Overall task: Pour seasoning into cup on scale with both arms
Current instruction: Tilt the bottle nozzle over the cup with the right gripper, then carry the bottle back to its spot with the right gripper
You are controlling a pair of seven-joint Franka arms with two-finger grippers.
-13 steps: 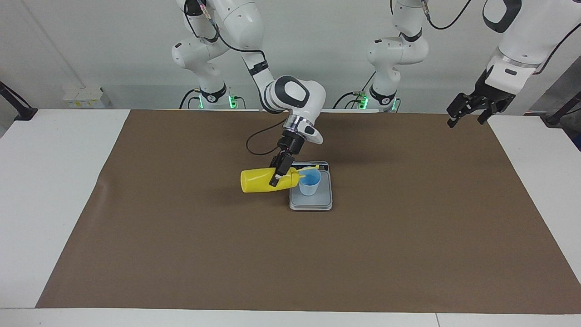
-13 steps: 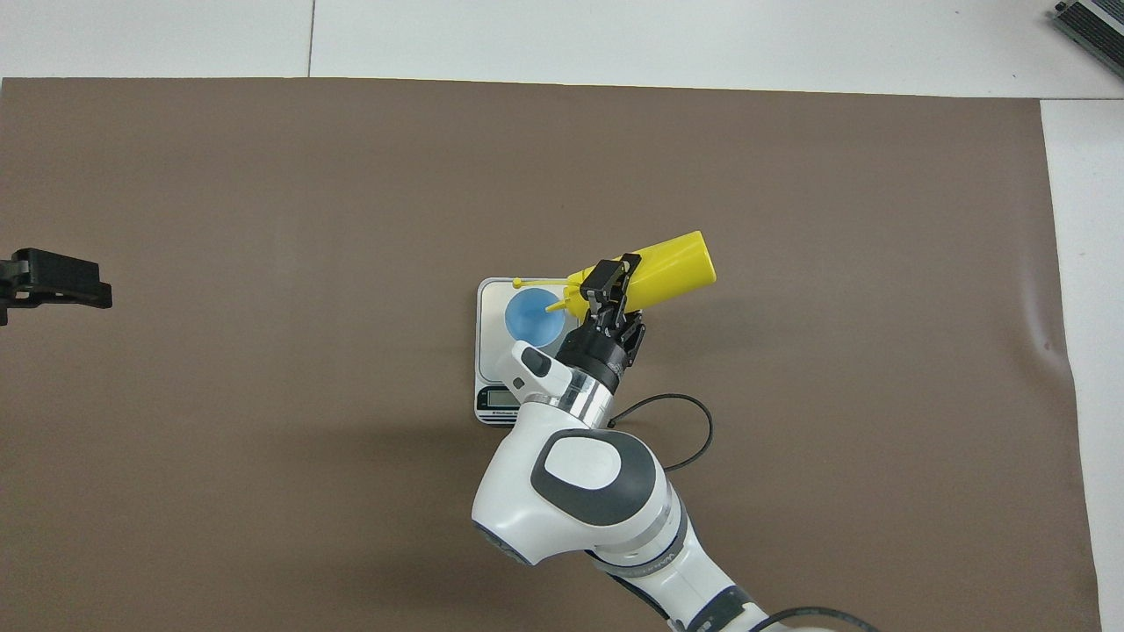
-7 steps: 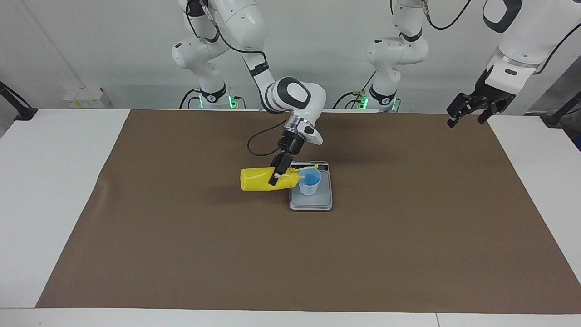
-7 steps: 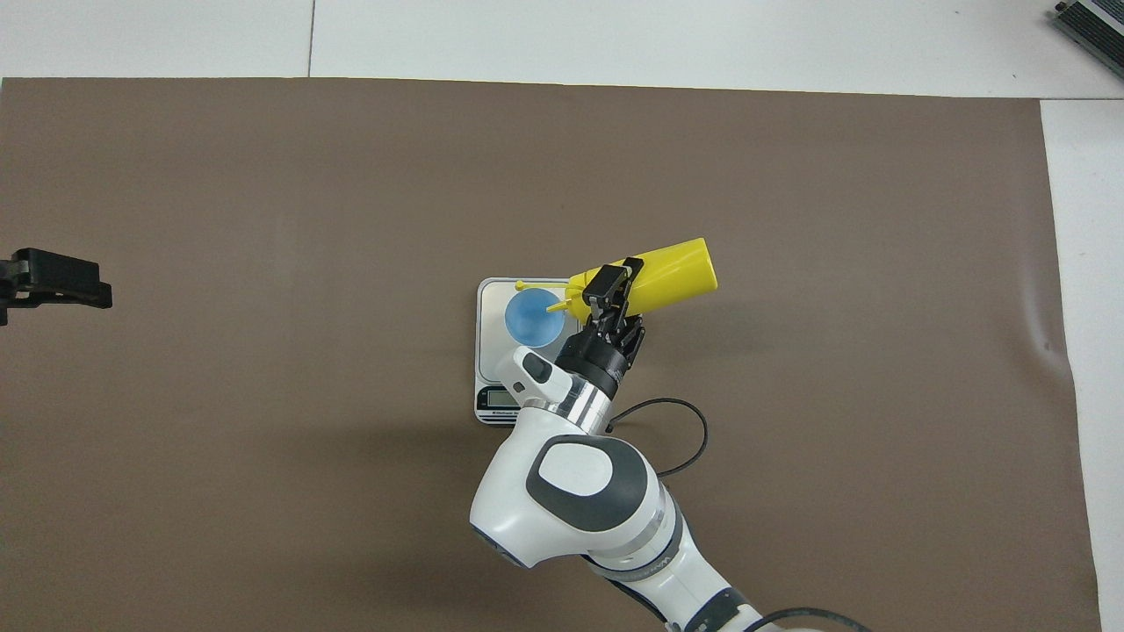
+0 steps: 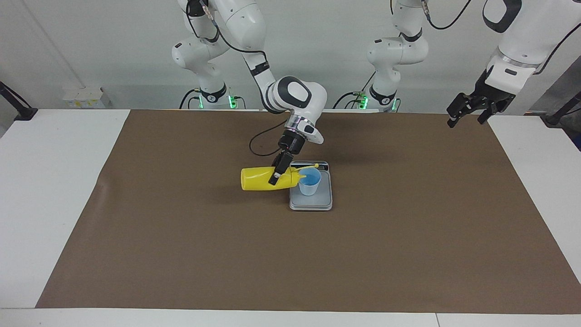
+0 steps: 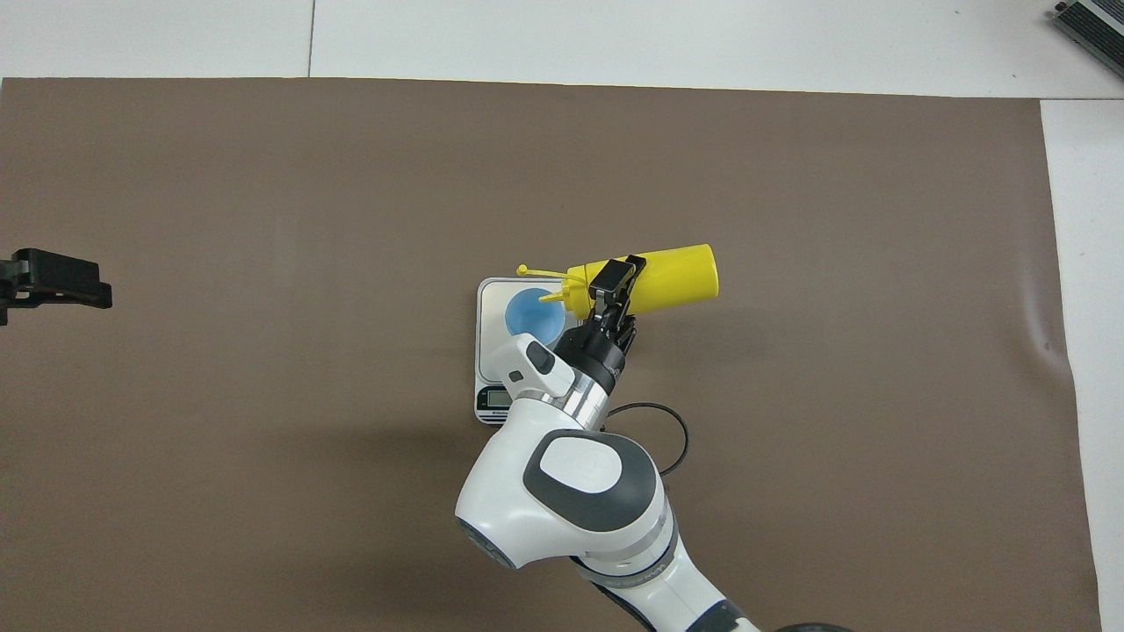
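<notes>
Nearest the robots' edge, the right arm comes in over the brown mat toward mid-table, wrist angled down. R gripper is clamped tight round the seasoning, the yellow squeeze bottle, gripping it near the nozzle end; bottle's tipped on its side, roughly level, held in the air w/ its base toward the right arm's end of the table. Nozzle sits over the rim of the cup, tethered cap strap sticking out past it, above the cup. Cup's light blue, upright, standing on the scale, on the part of the plate farther from the robots. Scale lies flat on the mat about mid-table, display strip along its edge nearest the robots. No visible stream from the nozzle, can't tell if anything's in the cup. L gripper waits, raised over the mat at the left arm's end, in line with the scale, fingers spread wide, nothing in them.
</notes>
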